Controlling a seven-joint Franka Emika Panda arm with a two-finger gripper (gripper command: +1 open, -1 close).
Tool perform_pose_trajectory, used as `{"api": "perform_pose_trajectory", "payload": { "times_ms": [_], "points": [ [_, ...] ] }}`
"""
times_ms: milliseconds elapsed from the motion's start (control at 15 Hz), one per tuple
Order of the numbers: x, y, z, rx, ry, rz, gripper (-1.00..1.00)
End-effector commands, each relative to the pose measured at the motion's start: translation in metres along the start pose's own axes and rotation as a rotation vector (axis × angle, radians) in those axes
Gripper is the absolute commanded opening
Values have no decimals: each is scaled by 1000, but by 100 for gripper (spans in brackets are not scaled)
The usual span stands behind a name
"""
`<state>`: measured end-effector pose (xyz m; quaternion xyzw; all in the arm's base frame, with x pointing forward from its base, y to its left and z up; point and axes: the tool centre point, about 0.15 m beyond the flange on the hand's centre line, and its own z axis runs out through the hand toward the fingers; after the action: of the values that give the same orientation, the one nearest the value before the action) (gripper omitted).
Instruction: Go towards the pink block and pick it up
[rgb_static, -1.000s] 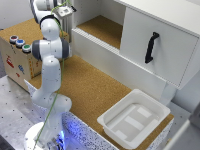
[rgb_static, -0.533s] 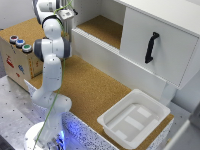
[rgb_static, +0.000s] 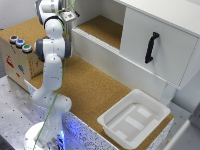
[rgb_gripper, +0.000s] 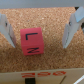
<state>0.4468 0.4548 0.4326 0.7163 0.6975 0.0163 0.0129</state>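
In the wrist view the pink block (rgb_gripper: 31, 42), a cube with dark letters on its faces, rests on the cork surface (rgb_gripper: 50, 12). My gripper (rgb_gripper: 38, 46) is open, with one finger on each side of the block and a gap on both sides. The block sits closer to one finger (rgb_gripper: 7, 31) than to the other. In the exterior view the gripper (rgb_static: 68, 16) hangs over the cork top of the box with coloured buttons, toward the exterior view's left. There the block is hidden by the arm and hand.
A white cabinet with a black handle (rgb_static: 151, 47) stands at the exterior view's right of the shelf. A white ledge (rgb_static: 115, 60) fronts the shelf. A white tray (rgb_static: 135, 120) lies on the lower cork floor. A cardboard box with coloured buttons (rgb_static: 15, 55) stands at the exterior view's left.
The hand has dipped slightly toward the box's cork top. The rest of the scene is unchanged.
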Motion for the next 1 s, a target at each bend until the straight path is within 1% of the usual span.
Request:
{"api": "perform_pose_trajectory", "payload": {
  "times_ms": [0, 333, 467, 733, 800, 933],
  "points": [
    [6, 21, -7, 94, 5, -3, -100],
    [-2, 15, -10, 100, 20, 20, -100],
    [-11, 18, -19, 85, 39, 52, -100],
    [-46, 18, -52, 34, 90, 177, -100],
    [-54, 15, -57, 28, 104, 207, -100],
    [-77, 4, -66, 25, 152, 314, -100]
  ]
}}
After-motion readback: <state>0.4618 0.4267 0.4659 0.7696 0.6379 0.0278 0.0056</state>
